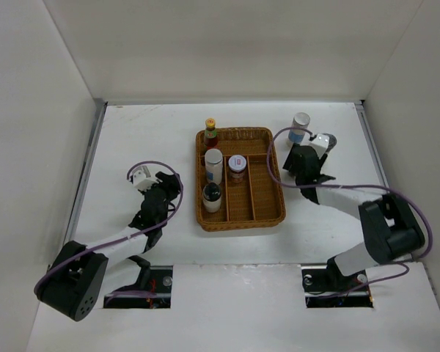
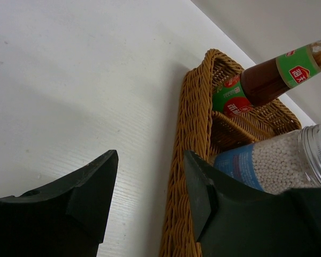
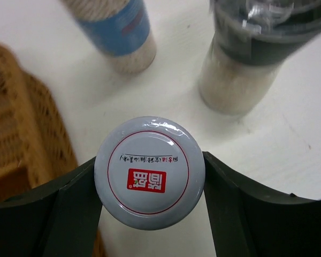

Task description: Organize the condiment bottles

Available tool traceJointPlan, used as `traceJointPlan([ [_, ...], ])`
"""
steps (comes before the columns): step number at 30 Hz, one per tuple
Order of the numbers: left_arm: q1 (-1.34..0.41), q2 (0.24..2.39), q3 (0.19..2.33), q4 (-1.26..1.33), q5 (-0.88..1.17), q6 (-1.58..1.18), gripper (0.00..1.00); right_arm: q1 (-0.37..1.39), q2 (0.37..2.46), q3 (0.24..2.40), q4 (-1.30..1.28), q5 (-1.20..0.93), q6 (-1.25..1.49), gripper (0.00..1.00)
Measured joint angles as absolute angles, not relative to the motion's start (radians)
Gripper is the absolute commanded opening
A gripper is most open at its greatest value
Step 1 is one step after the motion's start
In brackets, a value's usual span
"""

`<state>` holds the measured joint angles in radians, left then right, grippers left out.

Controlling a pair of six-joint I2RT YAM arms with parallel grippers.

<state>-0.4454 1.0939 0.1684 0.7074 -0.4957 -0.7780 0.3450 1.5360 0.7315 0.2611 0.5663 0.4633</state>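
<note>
Jar with white lid [image 3: 150,172] (just beside the basket [image 3: 21,123]) is pinched by the right claw [image 3: 150,163]; left claw [image 2: 151,160] hangs spread over the surface [image 2: 69,64].

Both arms, the left arm [image 1: 117,246] and the right arm [image 1: 337,192], are built from chunky matte-black joint housings linked by smooth pale grey-white tubes, and each ends in a large rounded black block at the base. A thin purple cable [image 1: 155,163] loops loosely along each arm, and a small white camera block [image 1: 141,176] sits at each wrist. The left claw [image 2: 150,171] and right claw [image 3: 150,176] each carry two broad, dark, matte fingers [image 2: 91,187] with bevelled, angular inner faces.
</note>
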Motion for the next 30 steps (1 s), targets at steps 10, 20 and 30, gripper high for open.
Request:
traceJointPlan([
  [10, -0.44, 1.092, 0.168, 0.708, -0.492, -0.778, 0.51, 0.68, 1.09, 0.678, 0.171, 0.655, 0.413, 0.56],
  [20, -0.429, 1.072, 0.168, 0.712, -0.487, -0.778, 0.53, 0.94, 1.279, 0.745, 0.163, 0.525, 0.417, 0.56],
  [30, -0.419, 1.062, 0.168, 0.716, -0.484, -0.778, 0.53, 0.945, 1.466, 0.759, 0.187, 0.49, 0.437, 0.66],
])
